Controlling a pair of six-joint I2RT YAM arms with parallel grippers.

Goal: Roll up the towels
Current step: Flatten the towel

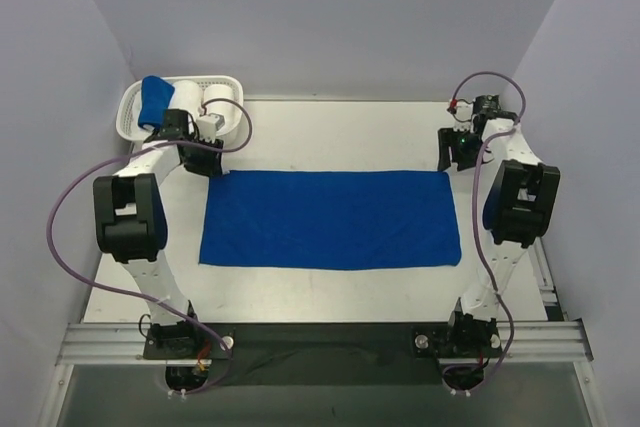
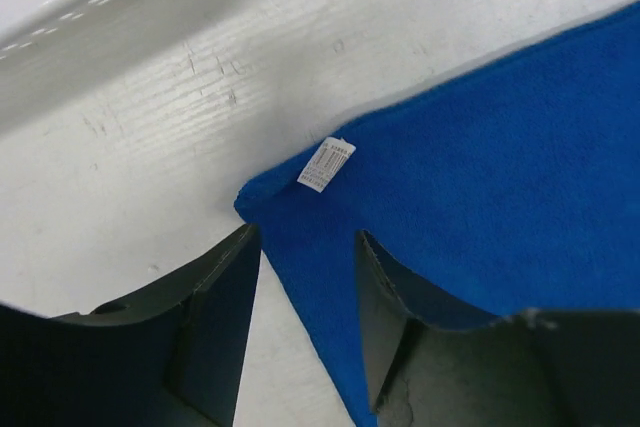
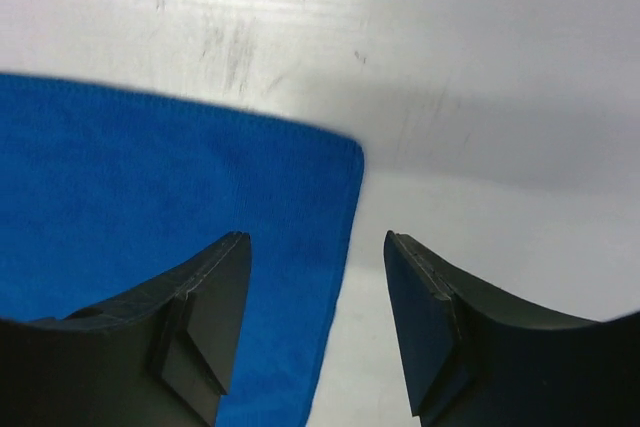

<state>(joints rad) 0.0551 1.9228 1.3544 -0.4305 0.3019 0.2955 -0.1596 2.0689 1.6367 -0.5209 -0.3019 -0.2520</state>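
**Towel spread flat, rolling not yet begun**

The blue towel (image 1: 330, 219) lies open and flat mid-table. The left hand (image 1: 204, 158) and right hand (image 1: 458, 150) hang over its two far corners, fingers apart, gripping nothing. I judge the laying-out done; the next move calls for pinching an edge and turning it evenly over itself. A rolled blue towel (image 1: 155, 99) sits beside white rolls (image 1: 213, 104) in the white basket (image 1: 128, 119) at far left. The table (image 1: 330, 132) is white and scuffed, enclosed by plain pale walls.
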